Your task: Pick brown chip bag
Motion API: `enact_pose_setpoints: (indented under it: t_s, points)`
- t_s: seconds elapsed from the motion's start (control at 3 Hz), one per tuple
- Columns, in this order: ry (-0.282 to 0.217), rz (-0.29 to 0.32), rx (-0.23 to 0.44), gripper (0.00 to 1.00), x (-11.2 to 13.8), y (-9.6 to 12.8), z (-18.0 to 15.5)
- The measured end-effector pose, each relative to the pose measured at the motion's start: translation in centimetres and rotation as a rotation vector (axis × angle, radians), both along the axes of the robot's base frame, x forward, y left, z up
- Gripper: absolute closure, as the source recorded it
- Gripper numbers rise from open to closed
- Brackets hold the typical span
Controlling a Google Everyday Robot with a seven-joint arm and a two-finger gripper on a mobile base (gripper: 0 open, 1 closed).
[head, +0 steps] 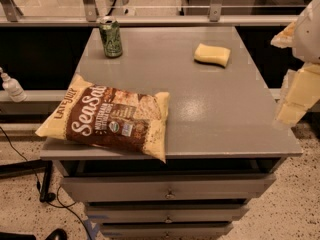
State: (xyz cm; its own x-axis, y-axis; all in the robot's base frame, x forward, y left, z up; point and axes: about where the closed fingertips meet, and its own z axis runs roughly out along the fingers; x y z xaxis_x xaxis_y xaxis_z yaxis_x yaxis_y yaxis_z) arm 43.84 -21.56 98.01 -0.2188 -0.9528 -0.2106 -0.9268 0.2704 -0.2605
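The brown chip bag (107, 118) lies flat at the front left corner of the grey cabinet top (215, 119). It has a brown centre panel with white "Sea Salt" lettering and pale yellow edges, and its left and front corners hang slightly over the edge. My gripper (298, 91) is at the far right of the view, beside the cabinet's right edge and well away from the bag. It holds nothing that I can see.
A green drink can (110, 36) stands at the back left of the top. A small yellow sponge (212, 54) lies at the back right. Drawers (167, 191) are below the top. A white bottle (12, 86) stands on a ledge at left, with a railing behind.
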Motion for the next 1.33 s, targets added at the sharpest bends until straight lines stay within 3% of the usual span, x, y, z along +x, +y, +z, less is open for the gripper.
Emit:
enact_pose_setpoints:
  t_s: [0.33,0.67,1.0,1.33]
  points:
    - [0.0,0.0,0.0,0.0,0.0,0.0,0.0]
    - [-0.002,0.019,0.059,0.0,0.6,0.4,0.0]
    - [0.005,0.043,0.191,0.0,1.8,3.3,-1.1]
    - [0.021,0.071,0.352,0.0,3.2,8.6,-2.4]
